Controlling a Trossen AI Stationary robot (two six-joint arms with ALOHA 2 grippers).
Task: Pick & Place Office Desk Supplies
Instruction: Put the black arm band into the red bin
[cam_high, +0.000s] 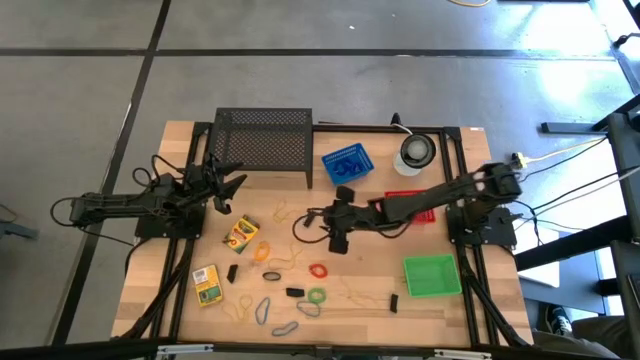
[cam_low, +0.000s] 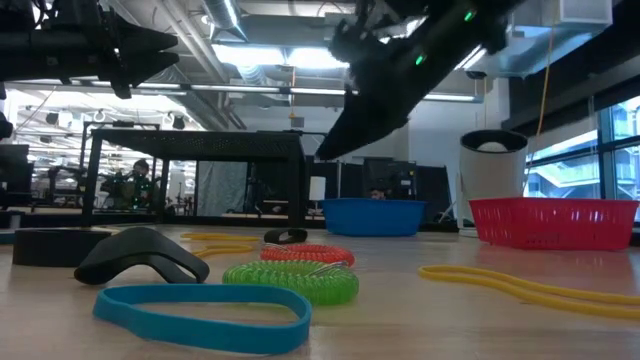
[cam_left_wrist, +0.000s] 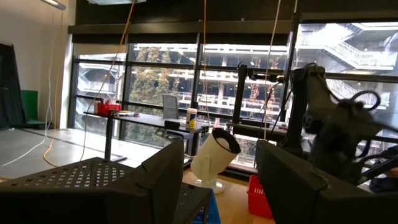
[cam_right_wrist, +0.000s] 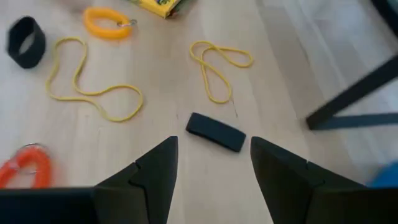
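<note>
Two spread fingers of the right gripper (cam_right_wrist: 213, 163) hover over a black clip (cam_right_wrist: 216, 132), lying just ahead of them. Left gripper (cam_high: 225, 185), also spread, waits beside the rack (cam_high: 263, 140).

A grey concrete floor (cam_high: 300, 80) crossed by dark seams fills the upper part of the high view, with a bright patch of light at upper right. The low view shows an open ceiling with pipes and strip lights (cam_low: 250, 55) across the top. In the left wrist view, tall dark-framed windows (cam_left_wrist: 186, 81) span the frame, trees and a building outside, and a long table (cam_left_wrist: 146, 119) stands before them.
</note>
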